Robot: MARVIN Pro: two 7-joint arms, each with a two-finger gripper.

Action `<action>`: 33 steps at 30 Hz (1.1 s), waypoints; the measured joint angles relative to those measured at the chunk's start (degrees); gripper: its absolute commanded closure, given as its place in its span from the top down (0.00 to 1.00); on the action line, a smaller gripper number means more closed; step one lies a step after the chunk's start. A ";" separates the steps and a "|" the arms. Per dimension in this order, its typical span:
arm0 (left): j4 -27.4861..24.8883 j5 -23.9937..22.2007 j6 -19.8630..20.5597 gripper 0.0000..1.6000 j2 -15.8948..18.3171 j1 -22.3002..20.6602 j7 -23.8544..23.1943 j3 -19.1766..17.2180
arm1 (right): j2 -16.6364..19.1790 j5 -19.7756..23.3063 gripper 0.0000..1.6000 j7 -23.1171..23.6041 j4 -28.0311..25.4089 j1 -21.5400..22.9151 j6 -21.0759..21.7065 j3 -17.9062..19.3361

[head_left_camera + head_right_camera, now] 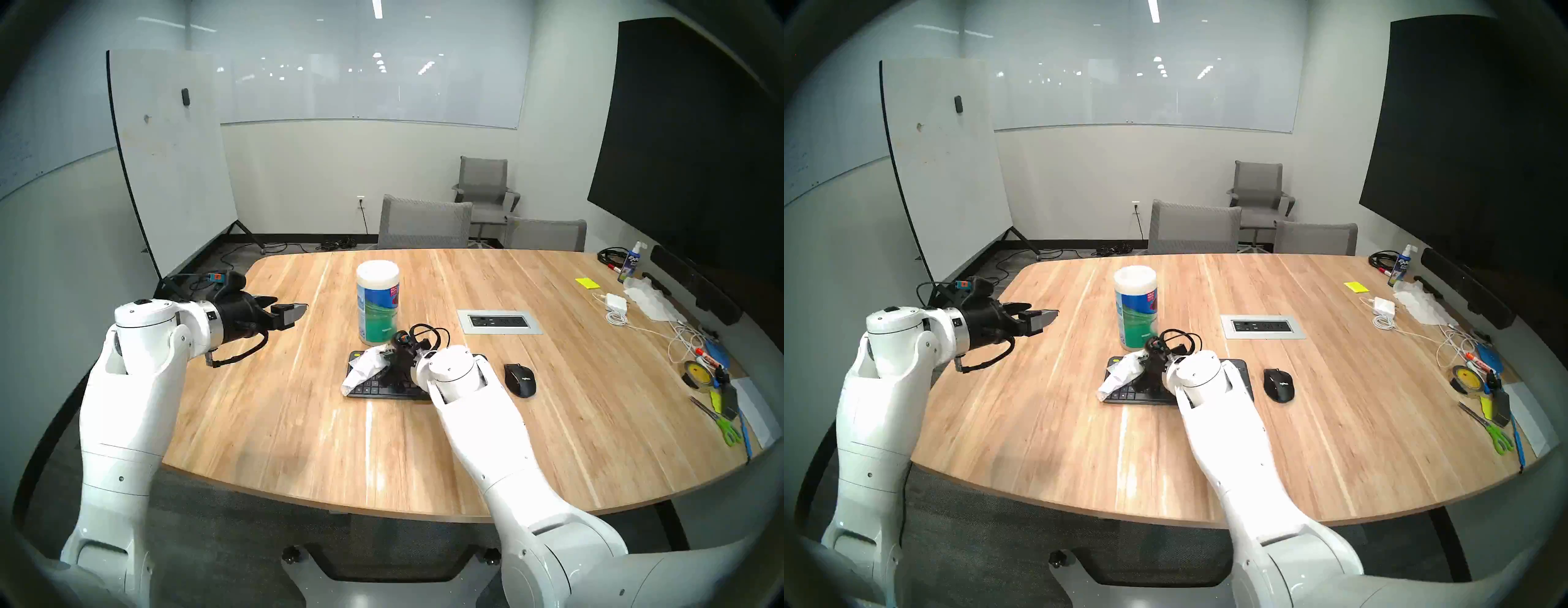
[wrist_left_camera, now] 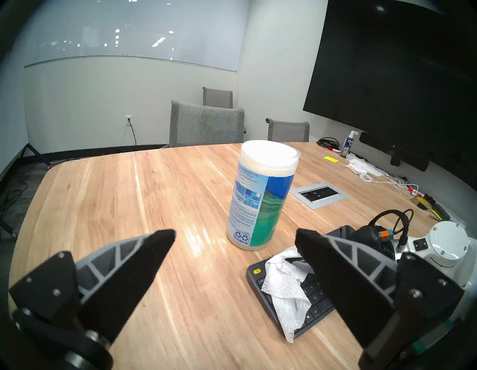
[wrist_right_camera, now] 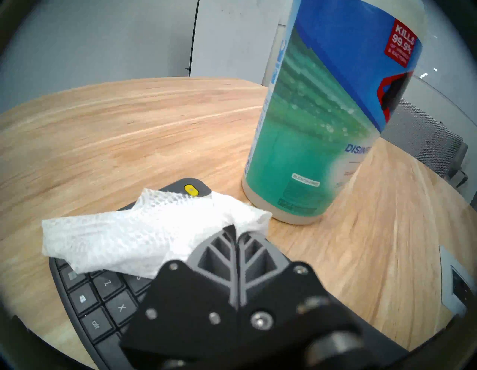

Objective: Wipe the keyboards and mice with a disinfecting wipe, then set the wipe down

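Wooden desk [image 1: 297,424] fills the meeting room. Right end effector [image 3: 235,228], pinched tight on the wipe [image 3: 134,237], hangs over the keyboard [image 1: 377,388]'s left half. At twelve o'clock just beyond stands the wipes canister [image 1: 377,305]; at three o'clock lies the mouse [image 1: 519,379]. Left end effector [image 2: 235,240] gapes empty, well apart at nine o'clock.

Table [image 1: 263,424]: light wood, streaked grain. Keyboard [image 3: 103,297]: dark grey, white key legends, yellow corner button. Wipe [image 3: 129,237]: white, fine net-like weave. Canister [image 1: 377,312]: white lid, blue and green label, red patch. Mouse [image 1: 519,379]: black, small white logo. Right pincer [image 3: 235,230]: grey ribbed fingers, black mount.
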 measured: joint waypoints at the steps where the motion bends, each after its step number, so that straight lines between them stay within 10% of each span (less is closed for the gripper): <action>1: 0.00 0.00 0.00 1.00 0.00 0.00 0.00 0.00 | 0.02 0.04 0.00 0.45 -0.10 0.18 0.39 0.16; 33: 0.00 0.00 0.00 1.00 0.00 0.00 0.01 0.00 | 6.07 -1.30 0.00 12.12 -5.49 -0.29 4.93 -1.59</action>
